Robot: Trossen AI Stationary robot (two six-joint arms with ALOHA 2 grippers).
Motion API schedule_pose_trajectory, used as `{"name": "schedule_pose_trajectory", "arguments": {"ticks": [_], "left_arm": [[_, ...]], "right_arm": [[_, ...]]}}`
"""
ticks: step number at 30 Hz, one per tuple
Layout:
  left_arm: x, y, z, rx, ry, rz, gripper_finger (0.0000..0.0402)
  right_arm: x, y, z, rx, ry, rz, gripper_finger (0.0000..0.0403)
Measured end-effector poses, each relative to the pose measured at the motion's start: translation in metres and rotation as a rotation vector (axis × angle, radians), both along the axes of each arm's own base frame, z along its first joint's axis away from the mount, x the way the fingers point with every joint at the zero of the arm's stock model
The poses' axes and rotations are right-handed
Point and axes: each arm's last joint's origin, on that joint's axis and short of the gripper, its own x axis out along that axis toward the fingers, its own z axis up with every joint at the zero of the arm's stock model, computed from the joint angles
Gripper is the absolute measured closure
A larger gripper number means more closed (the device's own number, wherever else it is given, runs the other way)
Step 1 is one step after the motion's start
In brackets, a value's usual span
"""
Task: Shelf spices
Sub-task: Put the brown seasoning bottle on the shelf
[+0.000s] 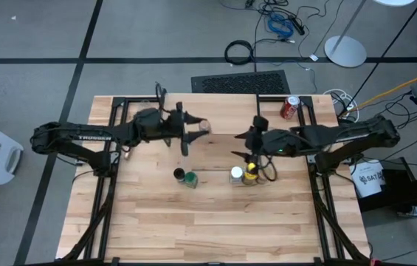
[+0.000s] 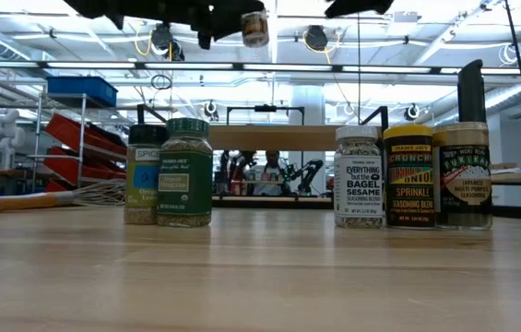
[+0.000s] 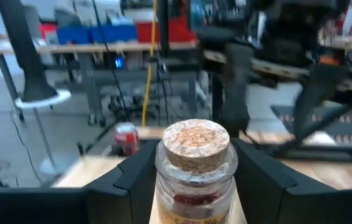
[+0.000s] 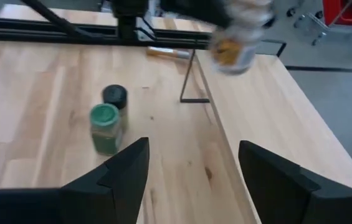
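My left gripper is raised high over the far middle of the table, shut on a small glass spice jar with a cork lid, which also shows in the low view. My right gripper is open and empty, hovering near the shelf, a light-wood board on thin black legs. Five jars stand on their bases on the table: a dark-lidded one with a green-lidded one, and a white-lidded, a yellow and a dark one. My left gripper holds the cork-lidded jar by its glass body just under the neck, pinched between the two fingers. The fingers reach in level from the table's left. The jar sits upright and is lifted clear of the table and shelf.
A red soda can stands at the far right corner. A wire whisk lies on the table behind the left pair of jars. The near half of the tabletop is bare wood. Black frame rails run along both sides.
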Motion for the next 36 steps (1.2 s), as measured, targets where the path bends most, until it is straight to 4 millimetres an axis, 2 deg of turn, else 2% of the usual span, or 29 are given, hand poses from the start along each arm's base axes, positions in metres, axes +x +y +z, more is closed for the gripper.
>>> {"name": "schedule_pose_trajectory", "arguments": {"ticks": [3, 6, 14, 20, 29, 36], "left_arm": [[0.004, 0.010, 0.006, 0.005, -0.024, 0.026, 0.0219], [0.017, 0.017, 0.012, 0.007, -0.028, 0.020, 0.0219], [0.083, 0.039, 0.018, 0.015, -0.019, -0.050, 0.0219], [0.124, 0.057, 0.004, 0.002, 0.005, -0.078, 0.0219], [0.149, 0.084, -0.023, -0.015, 0.052, -0.035, 0.0219], [0.160, 0.101, -0.044, -0.029, 0.089, -0.008, 0.0219]], "right_arm": [[-0.014, 0.003, 0.008, 0.006, -0.014, 0.018, 0.0167], [-0.025, 0.004, 0.015, 0.004, -0.038, 0.002, 0.0167], [-0.039, 0.008, 0.017, 0.000, -0.021, -0.019, 0.0167], [-0.052, 0.007, 0.021, 0.009, -0.020, -0.016, 0.0167], [-0.080, 0.002, 0.038, 0.030, -0.101, -0.001, 0.0167], [-0.085, 0.001, 0.040, 0.035, -0.116, 0.000, 0.0167]]}}
